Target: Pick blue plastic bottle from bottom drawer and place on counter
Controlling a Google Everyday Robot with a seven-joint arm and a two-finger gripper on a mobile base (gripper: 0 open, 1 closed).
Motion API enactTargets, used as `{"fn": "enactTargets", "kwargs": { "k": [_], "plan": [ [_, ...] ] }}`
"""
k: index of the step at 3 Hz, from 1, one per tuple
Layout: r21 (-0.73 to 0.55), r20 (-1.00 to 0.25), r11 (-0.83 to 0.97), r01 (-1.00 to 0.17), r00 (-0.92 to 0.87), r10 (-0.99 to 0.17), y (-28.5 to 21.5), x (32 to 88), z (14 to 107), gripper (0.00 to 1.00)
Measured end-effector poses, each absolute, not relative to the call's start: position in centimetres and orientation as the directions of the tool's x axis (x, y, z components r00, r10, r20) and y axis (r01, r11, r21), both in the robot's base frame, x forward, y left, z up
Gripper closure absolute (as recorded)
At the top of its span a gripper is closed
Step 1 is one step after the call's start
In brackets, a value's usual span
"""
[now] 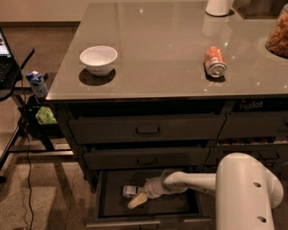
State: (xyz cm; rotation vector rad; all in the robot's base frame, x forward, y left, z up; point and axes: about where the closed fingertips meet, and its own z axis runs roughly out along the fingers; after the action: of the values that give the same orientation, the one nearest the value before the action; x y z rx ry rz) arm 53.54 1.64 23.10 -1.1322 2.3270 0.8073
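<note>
The blue plastic bottle lies on its side on the dark floor of the open bottom drawer, left of centre. My gripper is down inside the drawer, reaching in from the right, right up against the bottle's right end and front side. My white arm runs from it to the white body at the lower right. The glossy grey counter lies above.
On the counter are a white bowl, a red-orange soda can on its side, a white vessel and a snack jar at the back right. A blue-topped small container stands on the black side table at the left.
</note>
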Motion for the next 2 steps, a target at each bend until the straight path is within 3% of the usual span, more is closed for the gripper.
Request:
{"fn": "enactTargets", "kwargs": {
  "k": [2],
  "plan": [
    [0.296, -0.595, 0.494, -0.817, -0.563, -0.574, 1.8, 55.2, 20.6, 0.0]
  ]
}}
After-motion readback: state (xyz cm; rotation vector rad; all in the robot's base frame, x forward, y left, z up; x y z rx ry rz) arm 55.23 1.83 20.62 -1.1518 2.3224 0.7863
